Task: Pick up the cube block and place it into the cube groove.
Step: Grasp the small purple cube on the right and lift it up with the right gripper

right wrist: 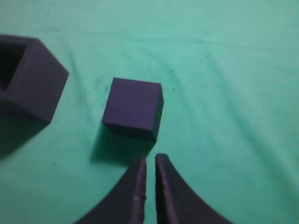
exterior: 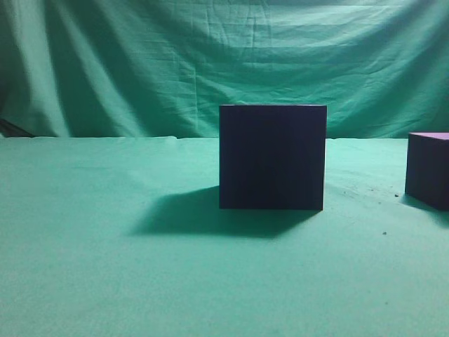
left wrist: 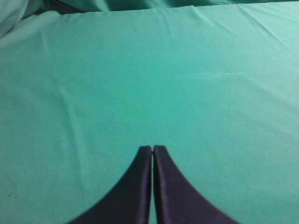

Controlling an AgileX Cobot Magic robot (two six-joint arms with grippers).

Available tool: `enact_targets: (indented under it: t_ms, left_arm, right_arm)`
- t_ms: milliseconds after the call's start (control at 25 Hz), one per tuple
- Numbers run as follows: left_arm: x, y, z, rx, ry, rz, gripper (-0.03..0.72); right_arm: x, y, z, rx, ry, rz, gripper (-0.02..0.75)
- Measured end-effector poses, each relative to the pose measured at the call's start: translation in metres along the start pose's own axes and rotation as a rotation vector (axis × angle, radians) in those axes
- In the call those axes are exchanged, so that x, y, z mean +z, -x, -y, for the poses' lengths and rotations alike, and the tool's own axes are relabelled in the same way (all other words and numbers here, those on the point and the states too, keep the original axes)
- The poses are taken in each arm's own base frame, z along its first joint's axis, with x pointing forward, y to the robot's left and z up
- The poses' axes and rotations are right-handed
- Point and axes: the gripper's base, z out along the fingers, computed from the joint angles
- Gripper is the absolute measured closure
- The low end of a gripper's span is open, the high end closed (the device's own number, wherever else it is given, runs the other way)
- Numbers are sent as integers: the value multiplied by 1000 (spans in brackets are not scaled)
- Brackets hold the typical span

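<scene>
The cube groove (exterior: 272, 156) is a large dark box standing mid-table; the right wrist view shows its open hollow top at the far left (right wrist: 35, 81). The cube block (exterior: 428, 168), small and dark purple, sits on the cloth at the right edge, apart from the box. In the right wrist view the block (right wrist: 133, 107) lies just ahead of my right gripper (right wrist: 150, 158), whose fingers are almost together, empty and above the cloth. My left gripper (left wrist: 153, 148) is shut and empty over bare cloth. Neither gripper shows in the exterior view.
A green cloth (exterior: 105, 267) covers the table and hangs as a backdrop (exterior: 140, 63) behind. The box casts a shadow to its left front. A few small dark specks lie on the cloth near the block.
</scene>
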Motion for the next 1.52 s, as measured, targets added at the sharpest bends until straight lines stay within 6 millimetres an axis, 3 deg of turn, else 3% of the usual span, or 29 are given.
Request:
enact_targets:
  t_ms: [40, 200, 480, 640, 840, 920, 1160, 1200, 1320, 1360, 1440, 1520]
  left_arm:
    - [0, 0, 0, 0, 0, 0, 688]
    - [0, 0, 0, 0, 0, 0, 688]
    - [0, 0, 0, 0, 0, 0, 688]
    - [0, 0, 0, 0, 0, 0, 688]
    - [0, 0, 0, 0, 0, 0, 688]
    - [0, 0, 0, 0, 0, 0, 688]
    - [0, 0, 0, 0, 0, 0, 688]
    - [0, 0, 0, 0, 0, 0, 688]
    - [0, 0, 0, 0, 0, 0, 688]
    - [0, 0, 0, 0, 0, 0, 688]
    - [0, 0, 0, 0, 0, 0, 688]
    - [0, 0, 0, 0, 0, 0, 688]
  right_arm:
    - [2, 6, -4, -33, 27, -40, 738]
    - [16, 33, -23, -145, 98, -204, 738]
    - [56, 73, -30, -91, -6, -384, 738]
    - [78, 82, -28, -91, -31, -437, 505]
    - [102, 80, -27, -66, -42, -511, 141]
    - [112, 77, -26, -57, -51, -538, 78]
    - [140, 73, -22, -49, -79, -560, 91]
    - [143, 73, -22, -49, -80, -556, 143]
    - [151, 71, -21, -50, -86, -567, 146]
    - [153, 70, -20, -54, -88, -569, 197]
    - [157, 69, -20, -58, -92, -567, 198]
    - [159, 70, -19, -59, -99, -562, 264]
